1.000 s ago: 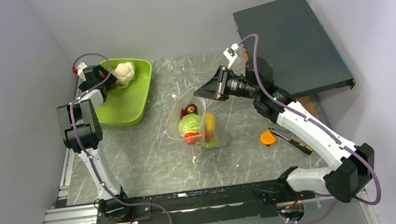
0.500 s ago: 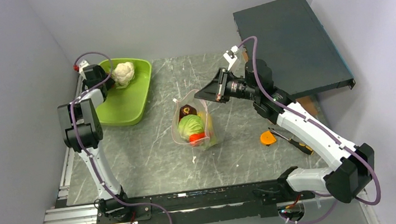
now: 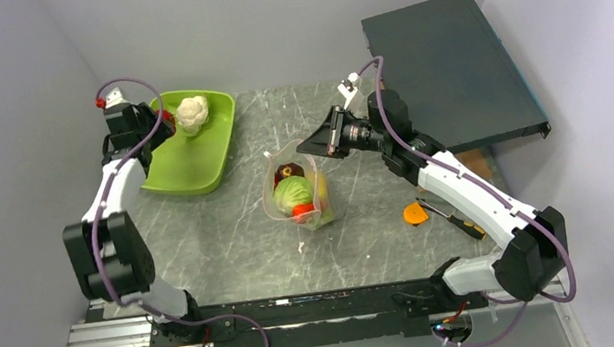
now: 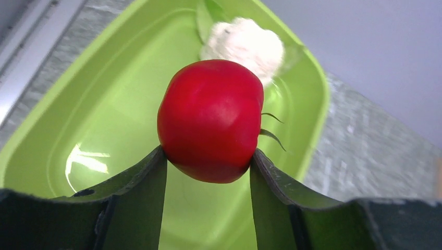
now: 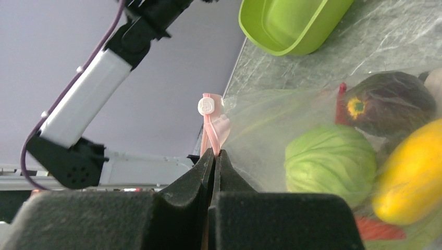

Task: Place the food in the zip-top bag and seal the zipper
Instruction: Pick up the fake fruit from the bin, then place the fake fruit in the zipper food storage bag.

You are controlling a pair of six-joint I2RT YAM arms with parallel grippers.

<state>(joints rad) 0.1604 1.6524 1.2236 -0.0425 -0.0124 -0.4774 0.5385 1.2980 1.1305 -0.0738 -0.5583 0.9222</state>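
Observation:
My left gripper [image 4: 208, 152] is shut on a red toy tomato [image 4: 211, 117] and holds it above the lime-green tray [image 4: 88, 99]. From above, this gripper [image 3: 160, 122] hangs over the tray's left rim. A white cauliflower [image 3: 192, 113] lies in the tray. The clear zip-top bag [image 3: 315, 216] stands mid-table, holding a green cabbage [image 3: 293, 194], a dark purple piece [image 3: 289, 172], a yellow piece [image 3: 323, 187] and a red piece [image 3: 299, 214]. My right gripper [image 5: 215, 152] is shut on the pink zipper [image 5: 211, 122] at the bag's mouth, holding it up.
A black box [image 3: 449, 70] fills the back right corner. An orange disc [image 3: 414, 213] and a screwdriver [image 3: 453, 218] lie at the right, under the right arm. The tray [image 3: 189, 165] sits at the back left, near the wall.
My left gripper has closed on the red tomato, and the left arm has risen. The right gripper and bag mouth have shifted slightly left.

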